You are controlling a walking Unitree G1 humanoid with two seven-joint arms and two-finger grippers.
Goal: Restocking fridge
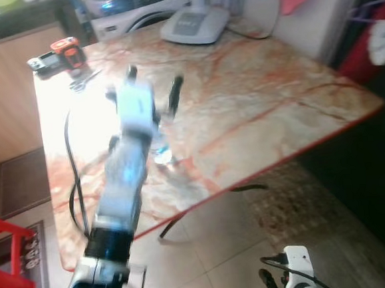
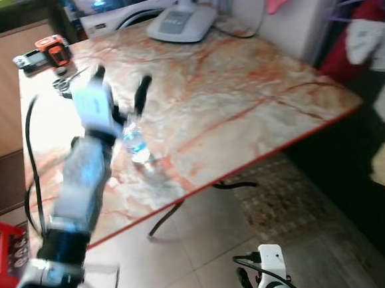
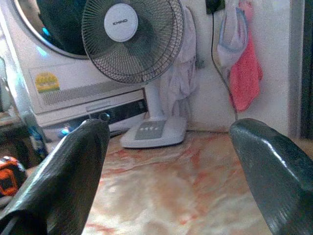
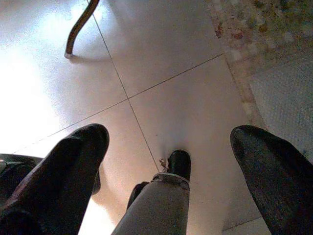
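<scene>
A: Head views, left and right eye. What is the task's thing?

B: A small clear water bottle (image 2: 134,143) with a pale blue label, upright on the marbled table (image 1: 269,104), near the edge closest to the robot. It is blurred; its cap cannot be made out.

A: And the arm?

B: The left arm reaches up and forward over the table from 7 o'clock, forearm silver and motion-blurred. The left gripper (image 1: 155,87) is just beyond the bottle, toward 12 o'clock. Its two black fingers (image 1: 175,92) stand well apart and nothing sits between them. Whether a finger touches the bottle cannot be told.

A: Other items on the table?

B: An orange-and-black tool (image 1: 59,54) at 11 o'clock and the white base of a fan (image 1: 193,24) at 12 o'clock. A black cable (image 1: 71,167) loops beside the left arm.

A: Left wrist view?

B: The left gripper's spread fingers frame the table top; between them, at the far end, stand the fan (image 3: 132,39), a washing machine (image 3: 58,73) and a pink cloth (image 3: 244,78) on the wall.

A: Right wrist view?

B: The right gripper (image 4: 168,161) hangs low, pointing at the tiled floor (image 4: 186,98). Its fingers are wide apart and hold nothing. Between them are a person's leg and black shoe (image 4: 178,164); a table leg (image 4: 80,27) is at 11 o'clock.
</scene>
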